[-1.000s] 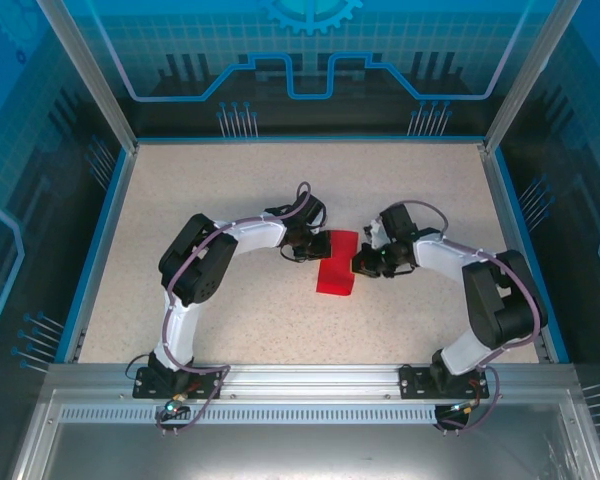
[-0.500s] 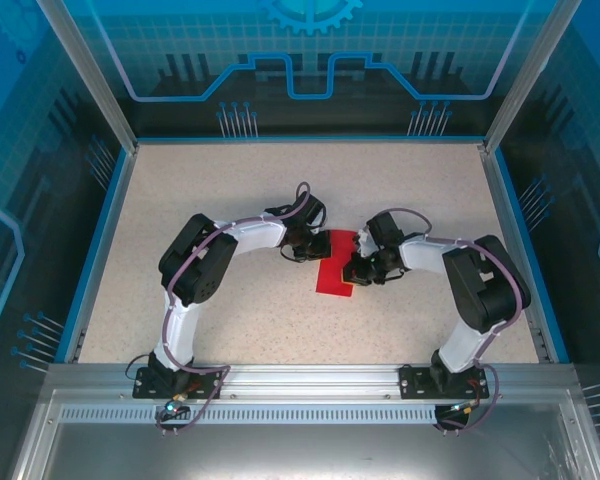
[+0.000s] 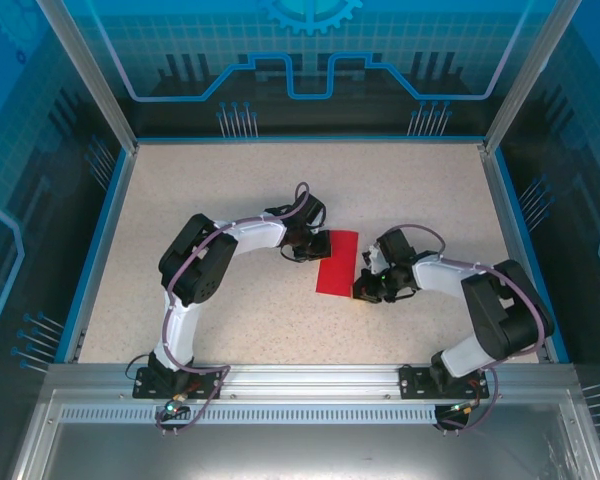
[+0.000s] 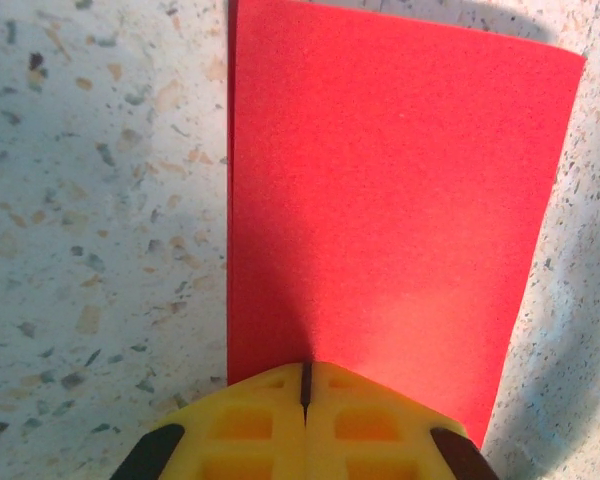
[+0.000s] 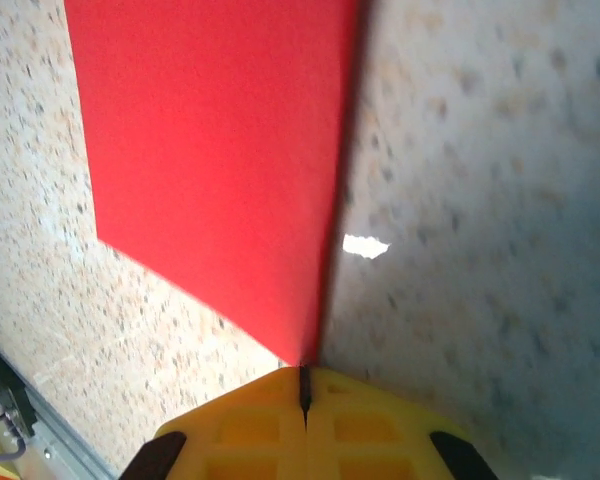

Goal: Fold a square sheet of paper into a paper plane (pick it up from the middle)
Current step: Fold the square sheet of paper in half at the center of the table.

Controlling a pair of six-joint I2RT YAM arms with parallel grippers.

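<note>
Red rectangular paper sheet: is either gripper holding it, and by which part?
Cannot tell: left gripper shut at an edge of the red paper sheet, right gripper shut at its corner.

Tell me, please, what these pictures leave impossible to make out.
Left wrist: the near edge of the red paper, hidden behind the left claw.
Right wrist: the paper's far edge, cut off by the frame; the white speck, too small to identify.
Top external: tips of the right claw, hidden under its wrist.

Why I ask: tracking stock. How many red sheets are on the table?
1. The bright red rectangular paper sheet lies on the speckled table, the left end effector at its far left edge, the right end effector at its near right corner. Another could hide underneath.
</note>
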